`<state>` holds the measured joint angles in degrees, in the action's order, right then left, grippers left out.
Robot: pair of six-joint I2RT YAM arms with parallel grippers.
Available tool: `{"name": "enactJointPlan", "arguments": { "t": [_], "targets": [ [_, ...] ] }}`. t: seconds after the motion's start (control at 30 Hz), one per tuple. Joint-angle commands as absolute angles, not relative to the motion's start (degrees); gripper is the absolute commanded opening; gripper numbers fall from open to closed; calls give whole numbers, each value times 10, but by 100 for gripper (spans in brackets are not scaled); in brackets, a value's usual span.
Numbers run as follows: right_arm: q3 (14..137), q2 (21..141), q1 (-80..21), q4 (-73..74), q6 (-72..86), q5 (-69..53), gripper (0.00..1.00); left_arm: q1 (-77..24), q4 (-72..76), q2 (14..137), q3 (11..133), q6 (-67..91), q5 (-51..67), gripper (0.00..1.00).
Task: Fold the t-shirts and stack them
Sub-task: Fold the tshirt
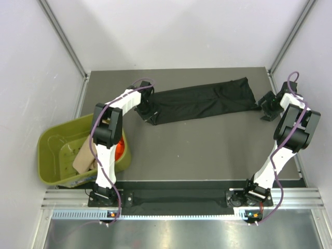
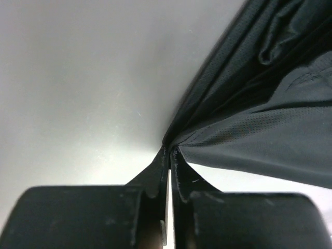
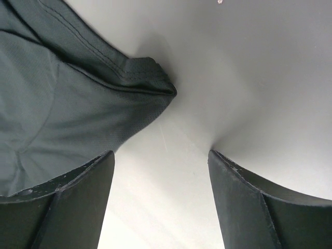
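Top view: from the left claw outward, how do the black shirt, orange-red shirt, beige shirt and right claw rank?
1. Black t-shirt: pinched in the left gripper.
2. Orange-red shirt: in the tub, right side.
3. Beige shirt: farther left in the tub.
4. Right gripper: far right, by the shirt's other end.

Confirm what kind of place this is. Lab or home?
Most likely a lab robot test cell, not a home: plain white panel walls on metal frame posts, a grey table with an aluminium rail at its near edge, and one black t-shirt laid out.
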<state>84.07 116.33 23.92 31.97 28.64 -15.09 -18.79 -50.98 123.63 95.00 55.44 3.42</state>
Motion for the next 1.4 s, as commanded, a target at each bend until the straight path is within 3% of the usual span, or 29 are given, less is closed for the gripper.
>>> {"name": "enactJointPlan", "arguments": {
  "t": [0.0, 0.17, 0.33, 0.47, 0.5, 0.63, 1.1, 1.2, 1.27, 1.3, 1.33, 1.37],
  "targets": [
    [841, 1160, 249, 287, 315, -151, 73, -188, -497, 1230, 925, 534, 37, 0],
    [858, 1186, 246, 267, 321, -156, 67, -197, -496, 1208, 896, 505, 18, 0],
    [879, 1226, 236, 239, 333, -159, 55, -222, -483, 1177, 844, 470, 11, 0],
    [889, 1244, 229, 200, 348, -156, 31, -254, -477, 1148, 810, 458, 11, 0],
    [892, 1246, 223, 183, 357, -151, 21, -262, -476, 1144, 803, 458, 9, 0],
    [935, 1278, 206, 165, 369, -155, 0, -309, -475, 1122, 765, 467, 11, 0],
    [1241, 1418, 99, 217, 385, -135, 5, -509, -411, 1092, 740, 466, 109, 1],
    [1278, 1441, 95, 229, 380, -147, 12, -521, -413, 1080, 750, 454, 117, 16],
    [1278, 1435, 95, 235, 374, -151, 22, -521, -421, 1055, 757, 442, 102, 36],
    [1278, 1430, 96, 252, 366, -149, 35, -520, -426, 1046, 770, 426, 85, 41],
    [1277, 1417, 96, 262, 360, -149, 41, -519, -431, 1038, 779, 415, 81, 52],
    [1280, 1410, 96, 278, 348, -145, 46, -517, -444, 1025, 789, 392, 77, 54]
  ]
}}
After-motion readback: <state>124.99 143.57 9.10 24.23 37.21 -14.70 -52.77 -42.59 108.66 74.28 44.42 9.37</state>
